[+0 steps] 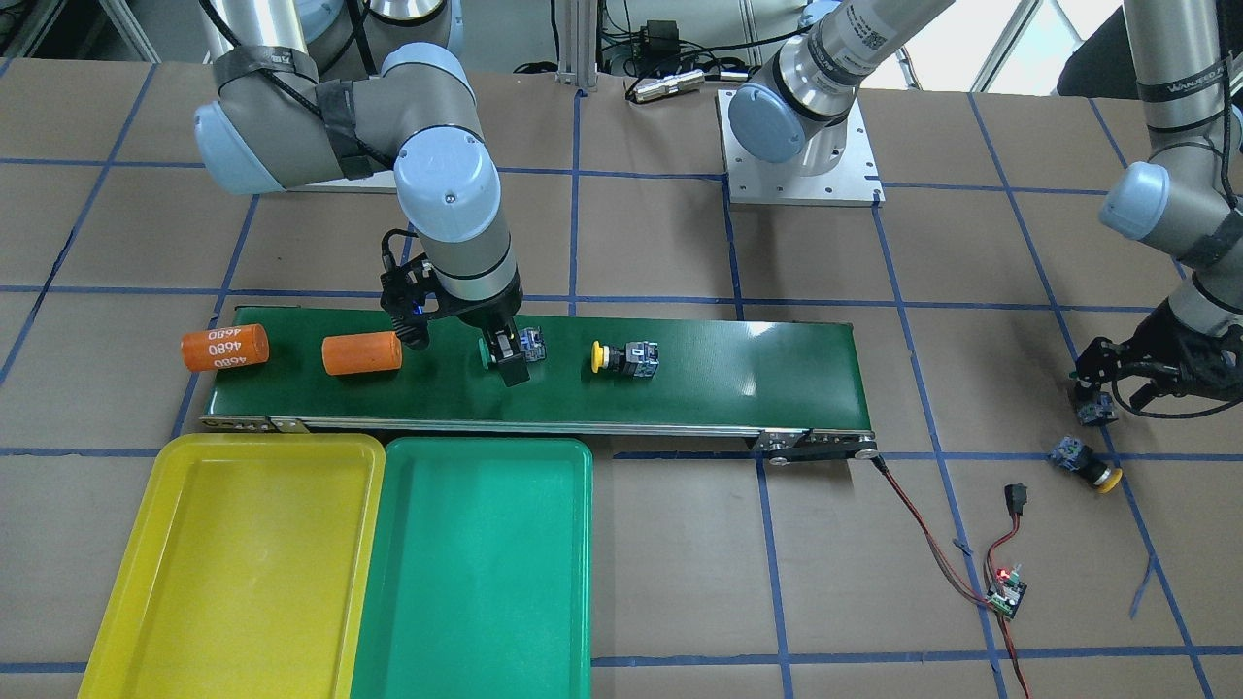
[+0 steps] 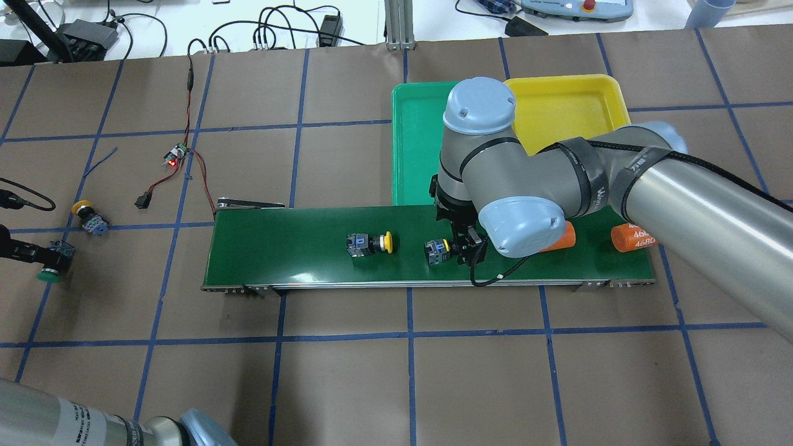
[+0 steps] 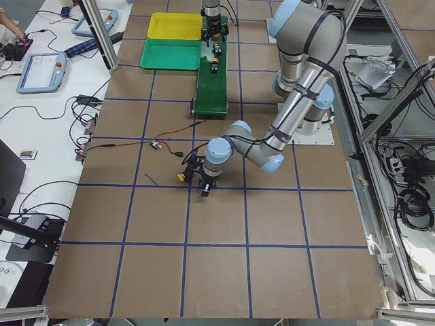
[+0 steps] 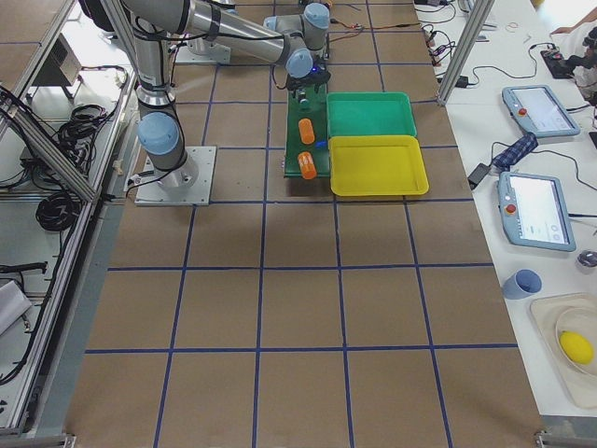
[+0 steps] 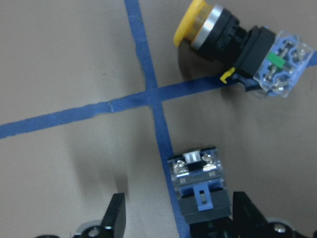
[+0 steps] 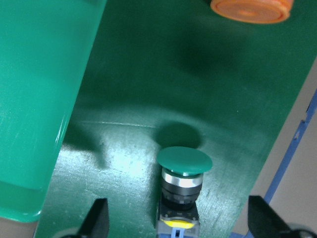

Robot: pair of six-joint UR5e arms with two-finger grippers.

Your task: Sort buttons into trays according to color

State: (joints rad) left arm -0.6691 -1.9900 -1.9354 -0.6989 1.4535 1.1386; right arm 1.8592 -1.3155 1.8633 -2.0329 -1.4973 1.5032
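Right gripper [image 6: 181,219]: released, fingers spread wide, one on either side of the green button [image 6: 184,161], which lies on the conveyor belt [image 6: 148,74]. Neither finger appears to touch it. The cap points away from the wrist and the blocky body toward it. You seem to have lined it up so the pads close on flat sides, not on the round cap.

Just off one finger: green tray [image 6: 39,99], set beside the belt, so your carry should be short. Further ahead of the fingertips: orange cylinder [image 6: 250,7], not for sorting. Behind the pincer on the belt: yellow button [image 1: 626,357]. Yellow tray [image 1: 233,563] lies beyond the green one. No button in either tray yet.

Left gripper [image 5: 181,219]: also released, low over the table [image 5: 64,59], well apart from the belt. Second green button [image 5: 199,181] sits between its fingers, nearer one; contact unclear. Second yellow button [image 5: 233,42] lies just ahead, apart.
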